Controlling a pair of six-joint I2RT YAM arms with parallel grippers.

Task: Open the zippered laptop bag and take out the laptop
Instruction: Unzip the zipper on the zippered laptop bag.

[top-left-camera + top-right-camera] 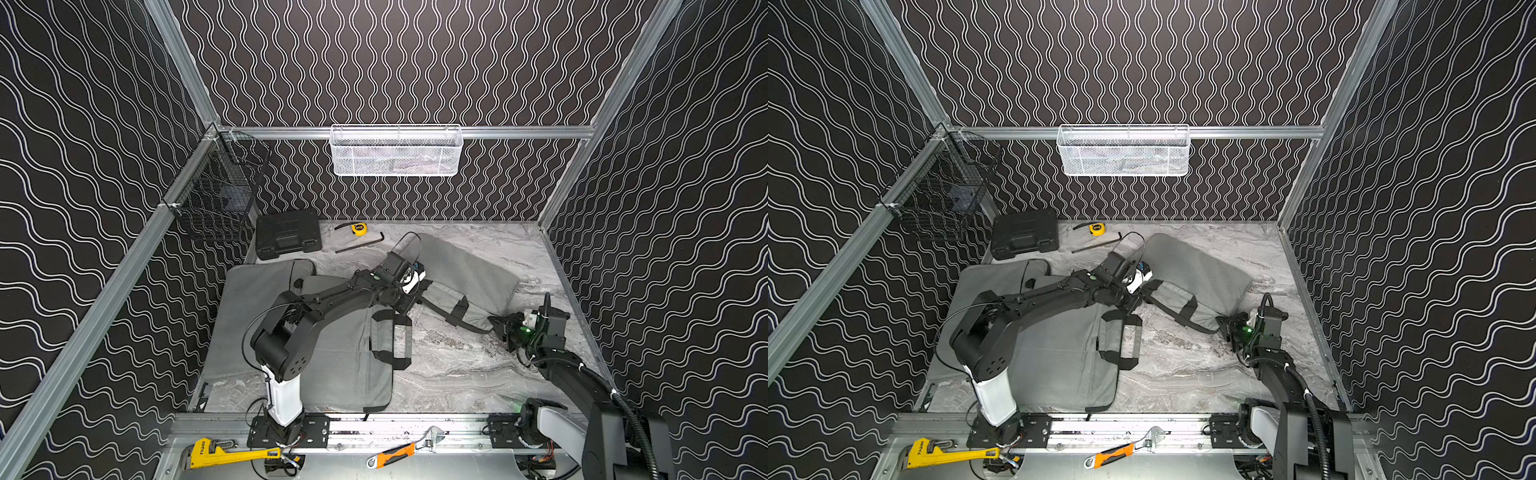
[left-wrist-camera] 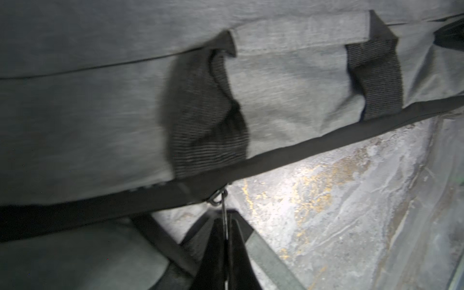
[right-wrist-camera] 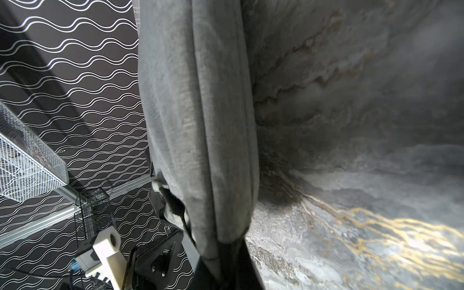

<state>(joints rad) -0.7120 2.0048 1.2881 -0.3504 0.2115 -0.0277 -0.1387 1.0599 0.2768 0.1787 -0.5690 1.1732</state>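
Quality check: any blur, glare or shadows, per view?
Left wrist: grey fabric laptop bag smeared by blur, hot glare on the marble-patterned tabletop. Right wrist: bag fabric soft, dark shadow beside it, bright patch on tabletop. Both top views: sharp, evenly lit.

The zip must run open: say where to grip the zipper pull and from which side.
Pinch the thin metal zipper pull by its flat tab, coming from the bare table side of the black zip band: it hangs clear of the laptop bag there. The left gripper is shut on it this way.
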